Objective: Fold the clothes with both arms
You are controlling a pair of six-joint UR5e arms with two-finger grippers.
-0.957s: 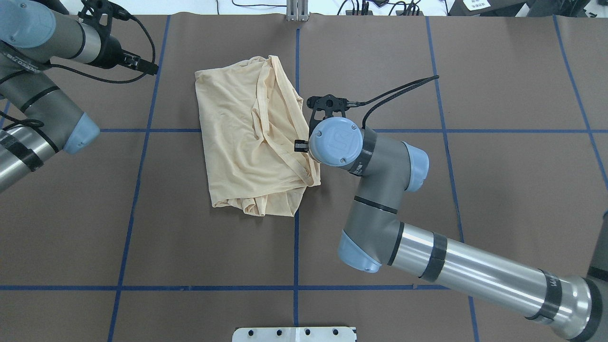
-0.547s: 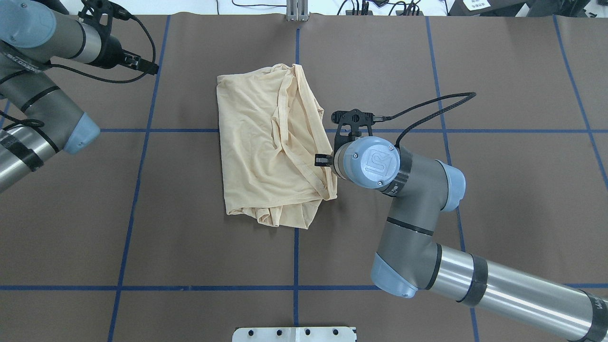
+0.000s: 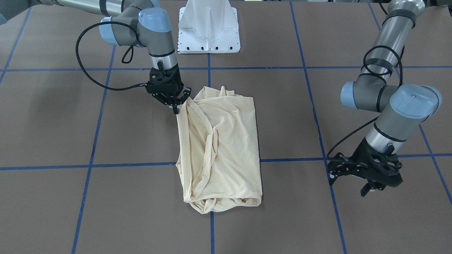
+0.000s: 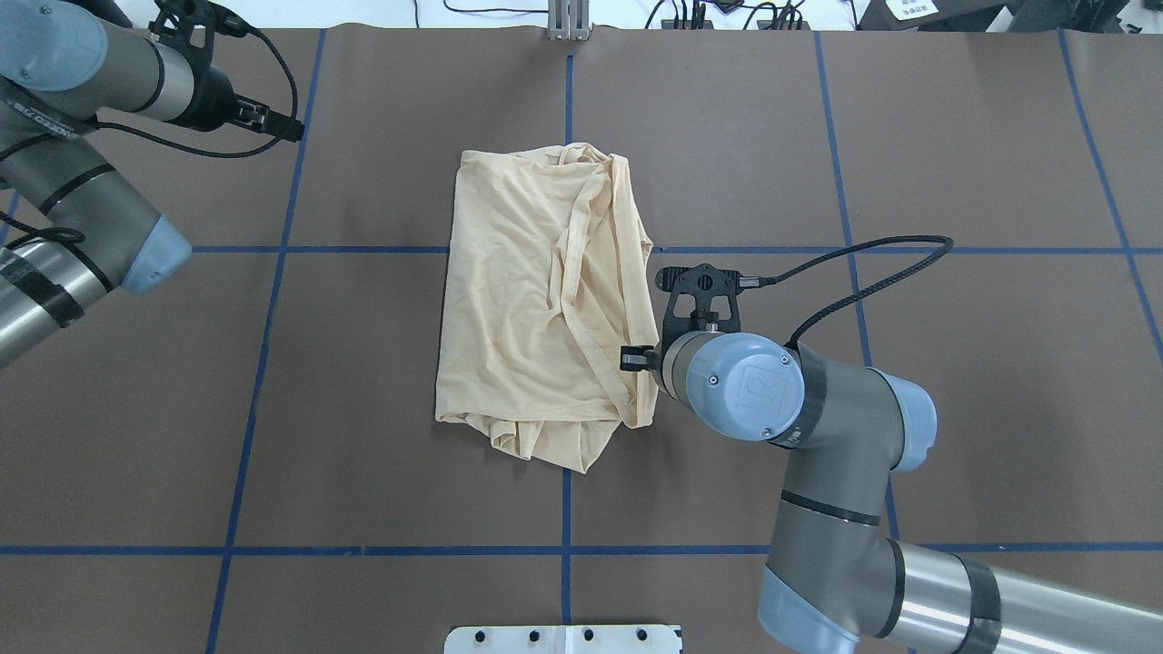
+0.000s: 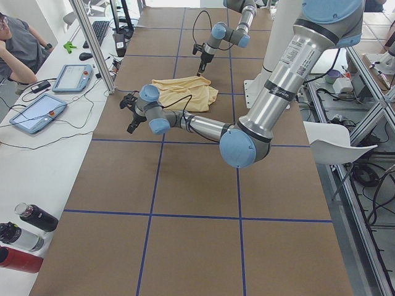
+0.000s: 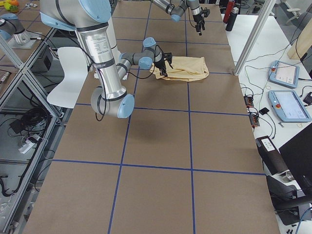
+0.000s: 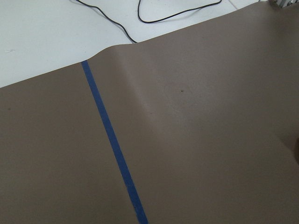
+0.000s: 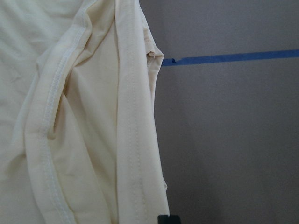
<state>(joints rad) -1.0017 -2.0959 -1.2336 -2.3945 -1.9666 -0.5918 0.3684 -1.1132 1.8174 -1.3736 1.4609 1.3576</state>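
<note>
One thin cream T-shirt, rumpled rectangle; right fingers pinch stitched hem; left fingers spread, empty.

The one mark I can properly read is the raised "UR" logo on the light blue joint cap of the right arm, seen from overhead. Black lettering runs along the grey tube of the left arm, and more runs along the right arm's tube. Both are too small to read.

Pale cream-yellow shirt, plain on its visible side, on a brown table (blue tape lines grid it).
</note>
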